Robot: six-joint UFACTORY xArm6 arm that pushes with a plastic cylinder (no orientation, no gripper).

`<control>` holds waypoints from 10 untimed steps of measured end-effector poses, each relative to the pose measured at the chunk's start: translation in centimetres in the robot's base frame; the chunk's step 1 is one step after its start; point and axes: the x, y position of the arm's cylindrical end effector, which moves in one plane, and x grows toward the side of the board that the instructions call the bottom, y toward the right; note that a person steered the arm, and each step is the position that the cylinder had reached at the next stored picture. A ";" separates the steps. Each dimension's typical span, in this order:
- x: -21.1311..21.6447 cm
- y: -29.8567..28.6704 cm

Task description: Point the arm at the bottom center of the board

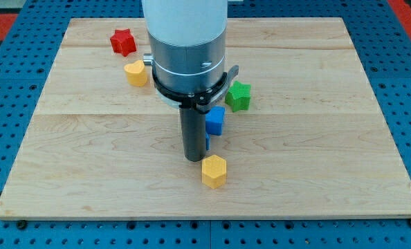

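Now | my tip (pixel 194 158) bare, clamps nothing | touching yellow hexagon block (pixel 214 171), light, slides easily | I steer round it toward board (pixel 316 194) bottom center

I have a single view to work from, set in front of the bench (pixel 371 138) and raised, looking down at a slant across it toward the far edge. It sits near enough that the wooden board nearly fills the picture, with all four edges inside it and blue perforated surface showing around them. My arm (pixel 186 41) comes in from the view's top, its upper part cut off.
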 end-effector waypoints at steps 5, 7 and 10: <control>0.0 -8.6; 0.5 -11.6; 6.5 -6.3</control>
